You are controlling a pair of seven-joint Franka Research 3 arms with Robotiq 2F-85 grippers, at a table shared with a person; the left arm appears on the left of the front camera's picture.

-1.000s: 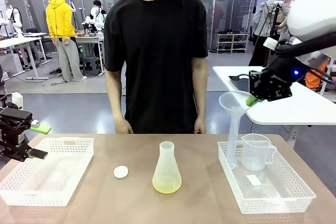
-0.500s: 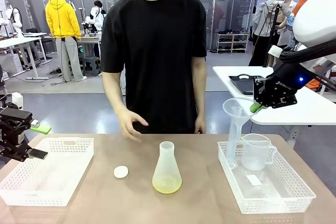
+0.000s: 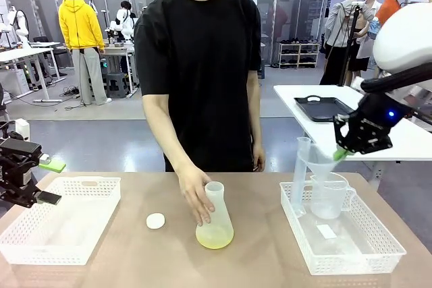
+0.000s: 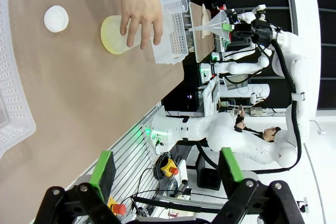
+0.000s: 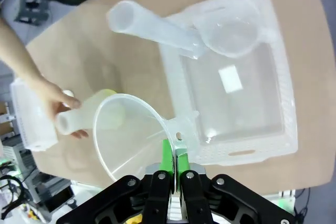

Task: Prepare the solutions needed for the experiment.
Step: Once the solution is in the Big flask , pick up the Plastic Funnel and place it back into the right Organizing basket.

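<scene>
On the table, two white perforated plastic baskets are lying, the left basket (image 3: 81, 181) at 9 o'clock and the right basket (image 3: 351, 268) at 3 o'clock. The left gripper (image 3: 48, 181) is hanging just beyond the left basket's outer end, its two green-padded fingers (image 4: 102, 167) standing wide apart with nothing between them. In the right basket a clear measuring jug (image 3: 329, 197) and a tall translucent graduated cylinder (image 3: 299, 180) are standing upright, close together. Above the jug, the right gripper (image 3: 339, 154) is pinching the small tab on the rim of a translucent plastic funnel (image 3: 322, 165), jaws pressed tight on it, and the funnel is hanging tilted in the air. At the table centre a translucent conical flask (image 3: 219, 219) is standing, and the pale yellow-green solution (image 3: 214, 237) is resting as a shallow layer in its bottom. A small white round stopper (image 3: 155, 220) is lying at 9 o'clock of the flask, apart from it. The person's hand (image 3: 194, 197) is reaching down from 12 o'clock and is wrapping around the flask's neck. The person in a black T-shirt (image 3: 202, 65) is standing at the far side.
</scene>
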